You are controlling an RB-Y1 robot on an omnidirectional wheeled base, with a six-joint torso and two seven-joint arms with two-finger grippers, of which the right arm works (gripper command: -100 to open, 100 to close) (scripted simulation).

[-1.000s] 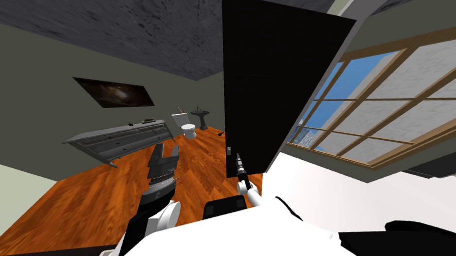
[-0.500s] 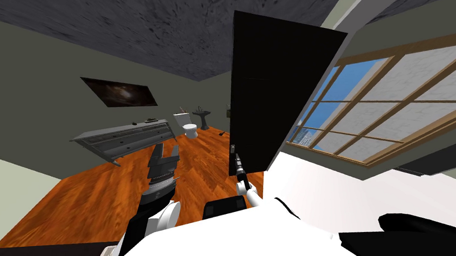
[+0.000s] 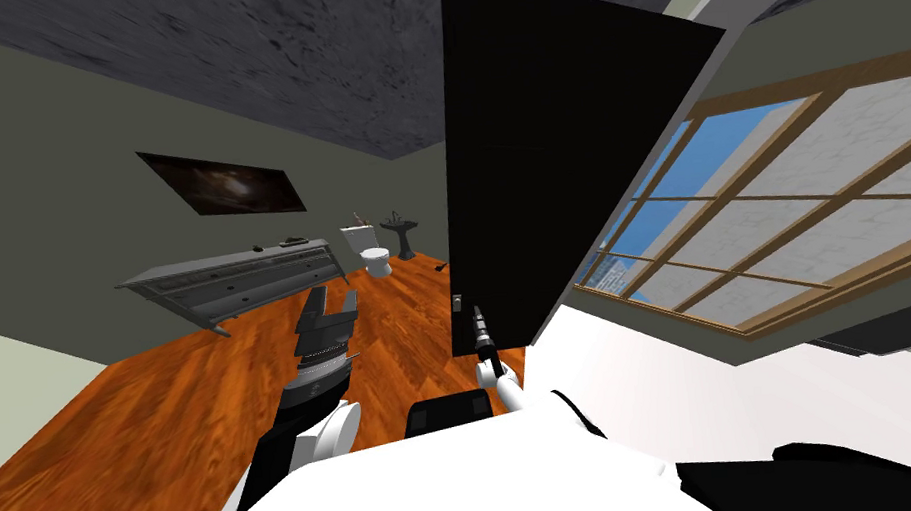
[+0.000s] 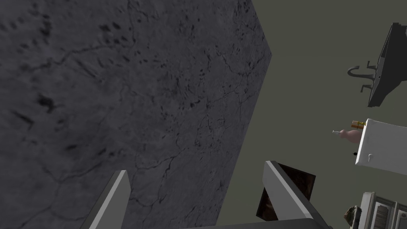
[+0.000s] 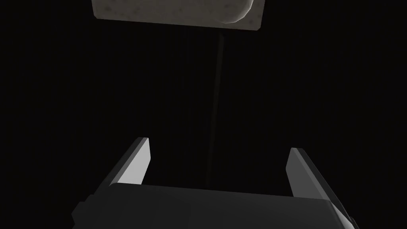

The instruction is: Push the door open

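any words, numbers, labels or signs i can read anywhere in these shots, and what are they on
None: no words, numbers, brands or signs can be read in any view.
Black door: plain, no writing.
Pale grey plate on the door: blank.
Picture on the wall: a dark image, no text.
Pink bottle by the white toilet tank: too small to show a label.

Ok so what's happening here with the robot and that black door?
The robot is pushing on a black door. Its right pincer, fingers open, is right at the door's face close to the light grey handle, near the door's free edge. The left pincer is raised beside it, open and empty. The door stands ajar, with a wood floor and a toilet visible past its edge.
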